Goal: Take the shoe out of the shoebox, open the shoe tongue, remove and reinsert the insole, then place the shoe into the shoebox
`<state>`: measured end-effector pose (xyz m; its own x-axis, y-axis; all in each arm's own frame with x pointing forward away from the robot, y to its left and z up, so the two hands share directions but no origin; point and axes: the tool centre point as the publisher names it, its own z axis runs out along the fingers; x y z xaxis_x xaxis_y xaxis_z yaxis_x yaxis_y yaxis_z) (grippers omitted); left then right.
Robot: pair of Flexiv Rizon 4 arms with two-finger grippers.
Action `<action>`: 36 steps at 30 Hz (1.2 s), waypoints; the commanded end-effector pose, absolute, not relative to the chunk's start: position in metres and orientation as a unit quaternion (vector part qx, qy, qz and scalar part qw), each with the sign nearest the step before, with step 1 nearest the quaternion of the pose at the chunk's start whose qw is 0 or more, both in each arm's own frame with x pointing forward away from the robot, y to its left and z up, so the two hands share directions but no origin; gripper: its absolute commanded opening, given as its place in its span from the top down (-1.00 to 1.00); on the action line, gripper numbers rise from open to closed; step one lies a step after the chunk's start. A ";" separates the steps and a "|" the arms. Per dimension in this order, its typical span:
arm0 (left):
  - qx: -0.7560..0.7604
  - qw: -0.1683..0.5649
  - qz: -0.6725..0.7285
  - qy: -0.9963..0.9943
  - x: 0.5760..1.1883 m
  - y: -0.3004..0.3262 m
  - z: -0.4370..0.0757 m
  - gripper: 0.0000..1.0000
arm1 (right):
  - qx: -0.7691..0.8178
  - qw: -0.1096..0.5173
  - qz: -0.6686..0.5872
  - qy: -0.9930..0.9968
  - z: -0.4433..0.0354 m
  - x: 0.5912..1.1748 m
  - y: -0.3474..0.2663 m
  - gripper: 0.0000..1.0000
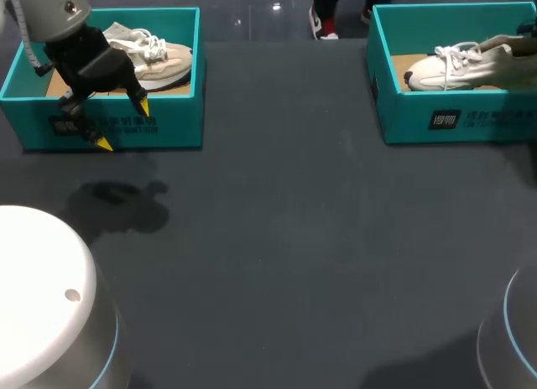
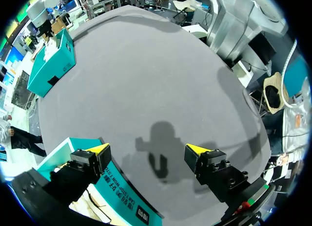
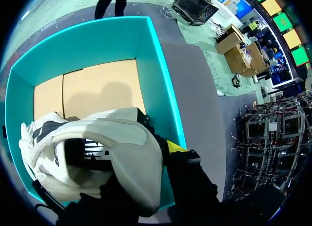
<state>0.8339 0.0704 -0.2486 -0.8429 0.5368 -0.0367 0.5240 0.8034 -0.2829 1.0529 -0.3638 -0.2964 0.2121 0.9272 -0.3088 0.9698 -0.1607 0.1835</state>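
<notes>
A white shoe (image 1: 453, 64) lies in the right teal shoebox (image 1: 445, 121) with its toe toward the table's middle. In the right wrist view my right gripper (image 3: 156, 153) is shut on the heel collar of that shoe (image 3: 97, 153), above the cardboard floor of the box (image 3: 161, 89). Only one yellow fingertip (image 3: 175, 147) shows; the other is hidden by the shoe. My left gripper (image 1: 123, 125) hangs open and empty over the front wall of the left teal shoebox (image 1: 168, 129), which holds a beige shoe (image 1: 155, 58). In the left wrist view its fingers (image 2: 100, 150) straddle that box's wall (image 2: 122, 197).
Dark grey table (image 1: 294, 238) stretches between the two boxes and toward the near edge. The white bases of my arms stand at the near left (image 1: 42, 297) and near right (image 1: 516, 339) corners.
</notes>
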 end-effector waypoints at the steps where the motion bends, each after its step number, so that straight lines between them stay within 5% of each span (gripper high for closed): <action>1: -0.279 0.022 0.141 -0.950 0.833 0.071 -0.248 -1.00 | 0.759 0.172 -0.061 0.625 -0.294 1.052 -0.364 1.00; 36: -0.279 0.022 0.141 -0.950 0.833 0.071 -0.248 -1.00 | 0.744 0.138 -0.051 0.652 -0.353 1.019 -0.333 1.00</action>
